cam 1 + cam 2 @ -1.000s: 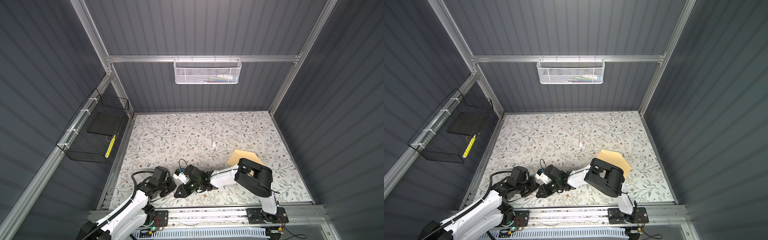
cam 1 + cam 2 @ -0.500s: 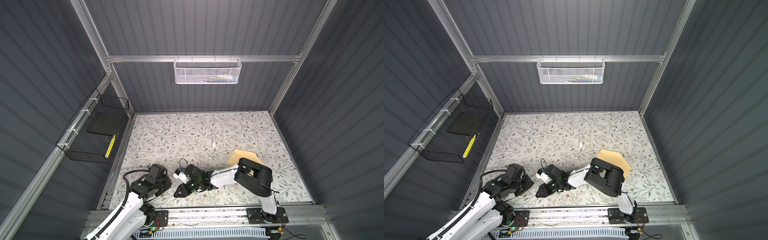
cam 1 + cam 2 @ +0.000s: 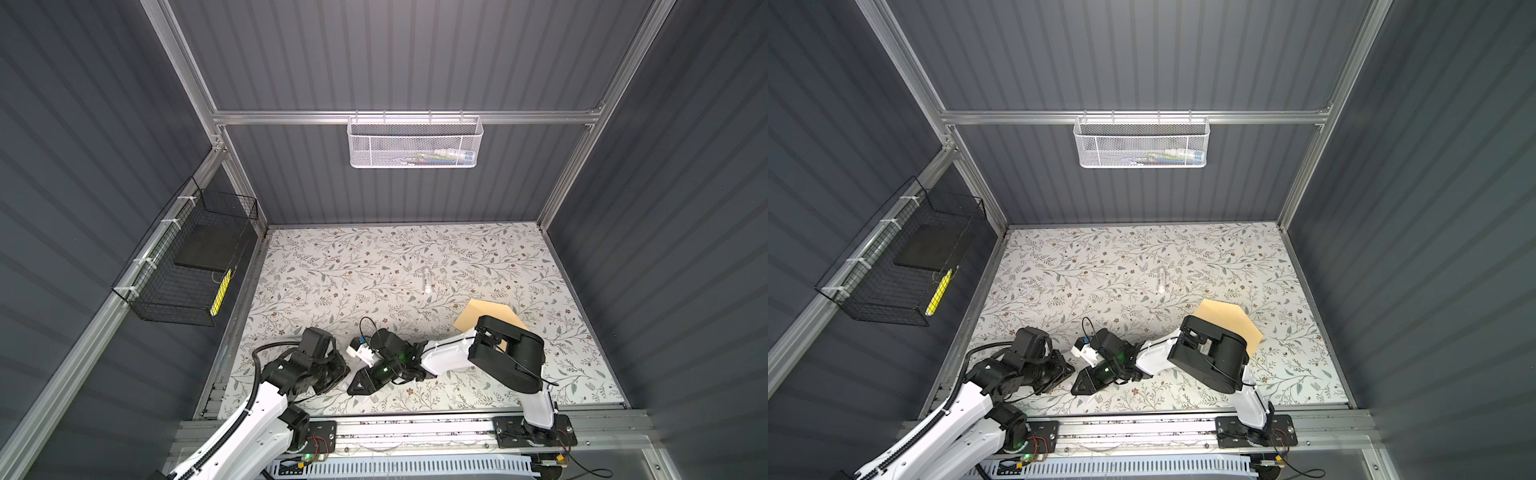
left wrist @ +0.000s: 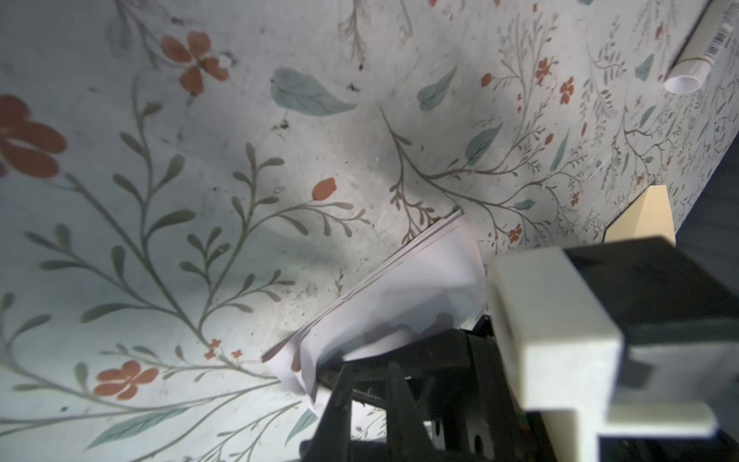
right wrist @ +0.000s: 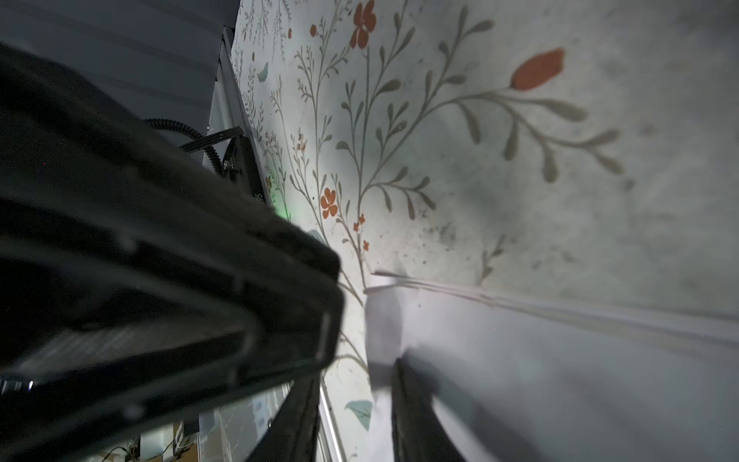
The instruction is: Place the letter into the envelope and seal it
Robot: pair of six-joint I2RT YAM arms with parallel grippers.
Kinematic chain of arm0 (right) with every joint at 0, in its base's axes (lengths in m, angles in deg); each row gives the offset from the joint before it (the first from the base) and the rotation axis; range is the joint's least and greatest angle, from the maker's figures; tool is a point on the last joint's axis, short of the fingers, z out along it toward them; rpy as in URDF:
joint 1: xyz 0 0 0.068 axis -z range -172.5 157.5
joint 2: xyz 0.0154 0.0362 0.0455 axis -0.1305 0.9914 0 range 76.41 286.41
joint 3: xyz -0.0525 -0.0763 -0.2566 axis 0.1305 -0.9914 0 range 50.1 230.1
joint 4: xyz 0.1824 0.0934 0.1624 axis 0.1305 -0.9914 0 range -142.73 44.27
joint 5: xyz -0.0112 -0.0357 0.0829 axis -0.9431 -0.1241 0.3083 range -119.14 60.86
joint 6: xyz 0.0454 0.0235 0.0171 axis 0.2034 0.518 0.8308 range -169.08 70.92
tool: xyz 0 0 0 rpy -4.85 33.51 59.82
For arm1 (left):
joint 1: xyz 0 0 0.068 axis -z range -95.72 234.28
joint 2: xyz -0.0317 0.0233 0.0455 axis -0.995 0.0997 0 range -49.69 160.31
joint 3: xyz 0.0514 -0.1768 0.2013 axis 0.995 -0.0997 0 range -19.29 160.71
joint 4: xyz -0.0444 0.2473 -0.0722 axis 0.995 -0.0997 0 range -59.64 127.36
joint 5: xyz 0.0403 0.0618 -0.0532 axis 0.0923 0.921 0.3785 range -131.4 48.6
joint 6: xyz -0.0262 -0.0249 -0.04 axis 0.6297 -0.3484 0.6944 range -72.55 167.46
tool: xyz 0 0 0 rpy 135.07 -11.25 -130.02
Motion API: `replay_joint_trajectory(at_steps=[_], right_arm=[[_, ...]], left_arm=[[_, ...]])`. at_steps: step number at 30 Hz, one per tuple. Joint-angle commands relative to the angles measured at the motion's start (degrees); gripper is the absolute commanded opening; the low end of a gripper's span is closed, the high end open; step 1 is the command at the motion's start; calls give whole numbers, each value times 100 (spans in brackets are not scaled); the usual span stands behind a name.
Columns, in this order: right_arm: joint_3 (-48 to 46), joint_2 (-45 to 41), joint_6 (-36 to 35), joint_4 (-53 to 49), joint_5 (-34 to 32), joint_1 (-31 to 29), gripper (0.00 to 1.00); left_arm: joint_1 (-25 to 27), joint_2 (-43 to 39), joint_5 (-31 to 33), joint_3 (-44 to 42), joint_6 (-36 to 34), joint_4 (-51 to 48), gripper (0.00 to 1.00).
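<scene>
Folded white, at seven o'clock near the table's (image 3: 332,270) front edge, the letter (image 4: 400,292) looks light, limp and easily creased, so I would pinch its lifted edge. The right gripper (image 5: 358,374) straddles that edge, jaws slightly apart. The left gripper (image 3: 340,374) is nearly closed. The envelope (image 3: 484,309), at three o'clock, lies flap open and letterless. The mesh basket (image 3: 395,145) holds small items, the wire basket (image 3: 174,291) a dark slab.

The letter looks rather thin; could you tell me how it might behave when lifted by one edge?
The letter would probably flop: it bows and curls in the left wrist view. Its folded layers may fan apart, and one crumpled corner suggests it creases easily.
</scene>
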Motion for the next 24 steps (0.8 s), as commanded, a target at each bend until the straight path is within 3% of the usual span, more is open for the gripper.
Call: replay_joint_trajectory(at_steps=[1,8,17,24], right_arm=[[-147,232,-10,-177,-99,26,33],[-123,256,5,-143,-53,25,34],[-123,229,10,-163,-61,21,38],[-523,-339,196,-50,-389,119,59]], left_arm=[[-6,169,-205,-218,66,384,15],[-1,577,-269,-470,-130,525,11],[-6,446,-35,-851,-385,-225,8],[3,255,31,-887,-371,-368,6]])
